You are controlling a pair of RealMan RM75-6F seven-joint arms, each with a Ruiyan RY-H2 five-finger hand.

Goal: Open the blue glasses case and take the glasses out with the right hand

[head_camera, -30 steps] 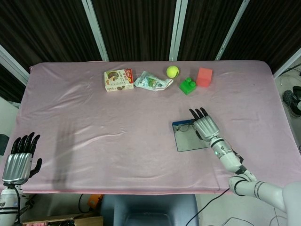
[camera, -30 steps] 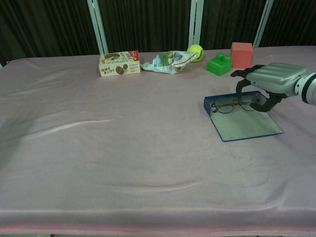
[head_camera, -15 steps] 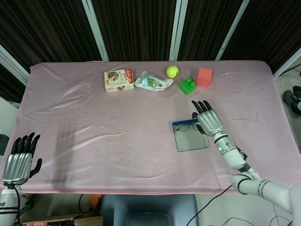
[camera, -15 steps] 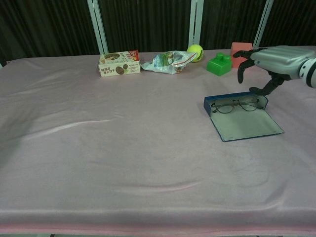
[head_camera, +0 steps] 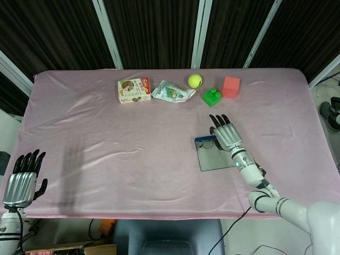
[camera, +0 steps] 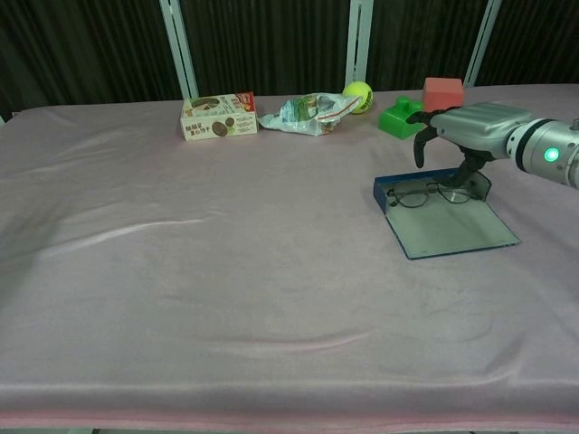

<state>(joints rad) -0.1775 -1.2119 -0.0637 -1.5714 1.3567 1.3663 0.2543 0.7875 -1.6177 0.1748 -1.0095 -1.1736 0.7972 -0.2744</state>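
The blue glasses case (camera: 450,230) lies open and flat on the pink cloth at the right, seen too as the case (head_camera: 216,158) in the head view. The glasses (camera: 430,192) rest folded along its far blue rim. My right hand (camera: 463,128) hovers just above the glasses' right end, fingers spread and pointing down, holding nothing; its thumb reaches down close to the right lens, and contact is unclear. From the head camera the right hand (head_camera: 226,133) covers the case's far right corner. My left hand (head_camera: 23,179) hangs off the table's near left corner, fingers straight and empty.
Along the far edge stand a snack box (camera: 217,116), a crumpled packet (camera: 308,112), a tennis ball (camera: 357,93), a green brick (camera: 402,117) and a red block (camera: 442,93). The brick and block are just behind my right hand.
My right hand rose off the glasses' right end, then shifted left and came lower over the case's far rim. The glasses, the case and my left hand stayed put.
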